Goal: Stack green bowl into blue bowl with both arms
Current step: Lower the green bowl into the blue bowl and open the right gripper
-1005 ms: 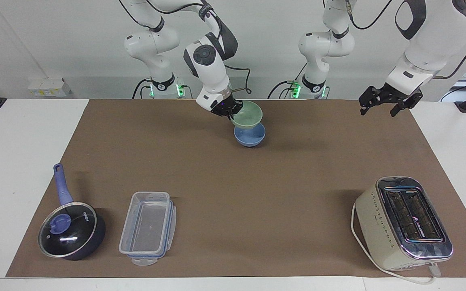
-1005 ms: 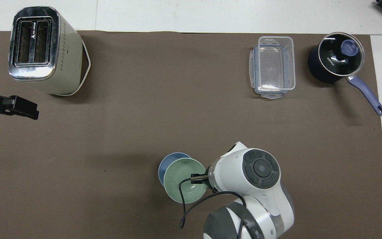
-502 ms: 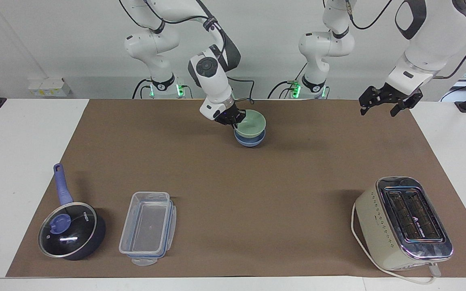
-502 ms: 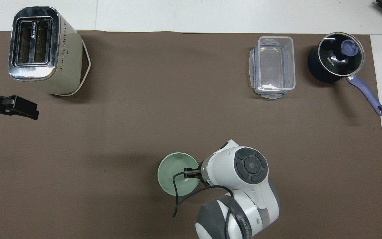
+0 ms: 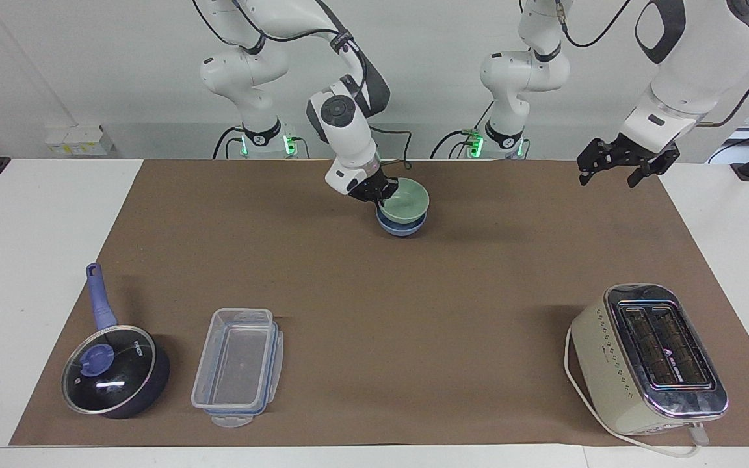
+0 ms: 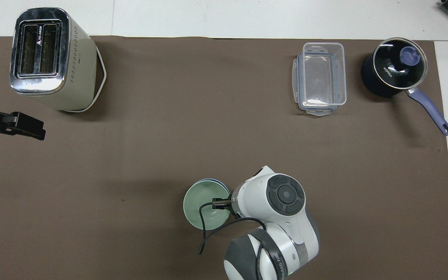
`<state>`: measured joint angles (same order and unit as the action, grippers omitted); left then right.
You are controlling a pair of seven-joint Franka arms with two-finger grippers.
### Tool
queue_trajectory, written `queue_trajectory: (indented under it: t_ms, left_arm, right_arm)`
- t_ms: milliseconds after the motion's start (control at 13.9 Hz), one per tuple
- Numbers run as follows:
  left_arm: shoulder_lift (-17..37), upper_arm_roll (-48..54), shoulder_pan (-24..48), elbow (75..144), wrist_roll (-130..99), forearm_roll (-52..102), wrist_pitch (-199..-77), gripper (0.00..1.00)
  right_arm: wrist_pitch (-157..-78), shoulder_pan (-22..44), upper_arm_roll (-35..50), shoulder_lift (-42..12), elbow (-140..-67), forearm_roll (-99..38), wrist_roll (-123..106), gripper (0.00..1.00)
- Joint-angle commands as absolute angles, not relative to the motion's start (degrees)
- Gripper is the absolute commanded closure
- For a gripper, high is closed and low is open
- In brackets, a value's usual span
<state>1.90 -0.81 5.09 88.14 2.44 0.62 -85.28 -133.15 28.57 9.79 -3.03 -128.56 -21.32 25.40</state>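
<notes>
Near the toaster [image 5: 649, 359] hangs the spread left gripper [image 5: 612, 169]; right gripper [image 5: 382, 194] pinches one green bowl [image 5: 404, 200], nested in one blue bowl [image 5: 402, 227].

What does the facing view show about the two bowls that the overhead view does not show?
Only the facing view shows the side of the blue bowl under the green bowl, and the left claw hanging open in the air. Only the overhead view shows the green bowl's round inside, with just a thin blue edge. Both show the right claw at the green bowl's rim, and the toaster.
</notes>
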Motion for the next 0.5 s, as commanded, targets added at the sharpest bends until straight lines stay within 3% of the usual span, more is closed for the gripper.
queue_trajectory:
  t_ms: [0, 431]
  left_arm:
    - [2.5, -0.6, 4.8, 86.7, 3.0, -0.4, -83.8, 0.00]
    - [2.5, -0.6, 4.8, 86.7, 3.0, -0.3, -83.8, 0.00]
  right_arm:
    - [-134.6, 28.8, 9.7, -2.9, -129.1, -22.6, 25.9, 0.84]
    - [-134.2, 28.8, 9.7, -2.7, -128.4, -22.6, 26.2, 0.82]
